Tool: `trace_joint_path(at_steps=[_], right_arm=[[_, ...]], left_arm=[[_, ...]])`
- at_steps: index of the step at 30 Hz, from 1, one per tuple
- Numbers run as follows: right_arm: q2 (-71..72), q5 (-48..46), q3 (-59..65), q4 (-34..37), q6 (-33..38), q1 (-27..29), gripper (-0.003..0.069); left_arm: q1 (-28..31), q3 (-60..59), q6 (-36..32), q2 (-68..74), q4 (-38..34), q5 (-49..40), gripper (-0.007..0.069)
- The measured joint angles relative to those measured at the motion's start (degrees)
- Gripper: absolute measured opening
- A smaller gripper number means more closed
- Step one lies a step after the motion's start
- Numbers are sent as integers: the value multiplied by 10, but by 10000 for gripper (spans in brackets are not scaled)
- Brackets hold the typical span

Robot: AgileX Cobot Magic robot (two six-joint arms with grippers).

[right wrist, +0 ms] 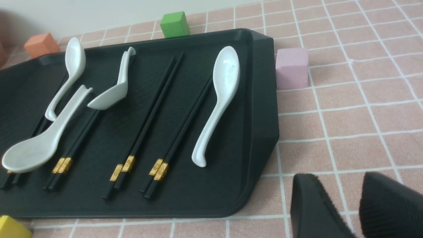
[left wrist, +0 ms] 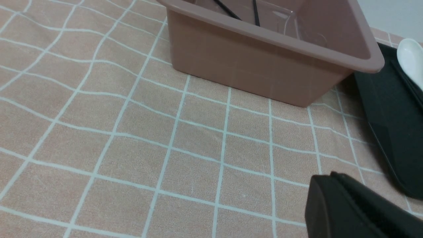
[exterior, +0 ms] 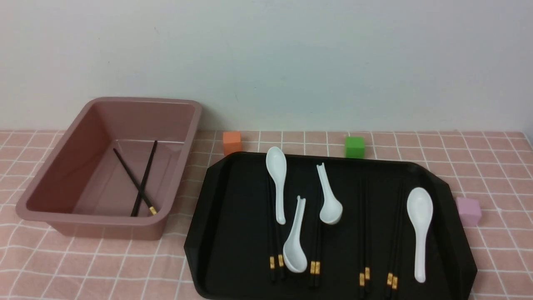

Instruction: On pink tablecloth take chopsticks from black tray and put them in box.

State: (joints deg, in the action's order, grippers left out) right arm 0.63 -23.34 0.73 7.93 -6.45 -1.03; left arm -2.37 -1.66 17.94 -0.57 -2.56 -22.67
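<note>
Behind everything we see a plain pale wall (exterior: 266,62), and in front of it the pink tablecloth (exterior: 504,250) with its grid of white lines, rippled near the box. On the cloth, toward our left, stands the box (exterior: 175,175), a deep dusty pink-brown bin. Inside it we make out two crossed chopsticks (exterior: 146,177), one of them showing a gold band. Just beside the box, to its right, lies the black tray (exterior: 237,250), wide and low-rimmed. Four pairs of black chopsticks (exterior: 364,233) rest in it, their gold-banded ends toward us. Among them we count four white soup spoons (exterior: 420,225): one lies over the leftmost pair, one sits between that pair and the next, one is by the upper part of the second pair, and one lies beside the rightmost pair. Past the tray's far edge we find an orange cube (exterior: 232,142) near its left corner and a green cube (exterior: 354,147) farther right, while a pink cube (exterior: 469,211) sits just beyond its right side. A yellow thing (right wrist: 13,227) shows in part near the tray in the right wrist view. Our left tool (left wrist: 333,177) has its fingers pressed together, over the cloth in front of the box and tray. Our right tool (right wrist: 337,177) has its fingers spread, with nothing between them but a view of the cloth.
</note>
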Motion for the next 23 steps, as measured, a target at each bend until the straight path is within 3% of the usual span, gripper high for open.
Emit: trace_joint_path(at_steps=[23], right_arm=[[0,0,0,0,0,0,240]], left_arm=[[0,0,0,0,0,0,-2]])
